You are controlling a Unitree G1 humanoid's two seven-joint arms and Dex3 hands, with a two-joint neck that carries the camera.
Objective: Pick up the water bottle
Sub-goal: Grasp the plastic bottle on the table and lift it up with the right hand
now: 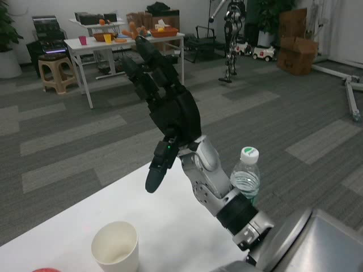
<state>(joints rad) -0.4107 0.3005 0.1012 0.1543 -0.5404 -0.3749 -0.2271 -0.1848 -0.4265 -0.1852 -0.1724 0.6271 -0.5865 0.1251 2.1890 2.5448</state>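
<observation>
The right hand (167, 107) is up in the air above the table (170, 226), fingers spread and stretched out toward the far side of the room, holding nothing; one digit hangs down below the palm. Its silver forearm (218, 184) runs back toward the lower right corner. The bottle (245, 174) stands upright near the table's right edge, just behind the forearm, white cap on, and partly hidden by the arm, so I cannot tell whether the wrist touches it. The hand itself is well clear of it. A white paper cup (115, 245) stands open-mouthed near the front of the table, left of the arm. Something red (45, 270) peeks in at the bottom left corner. The left hand is out of sight.
</observation>
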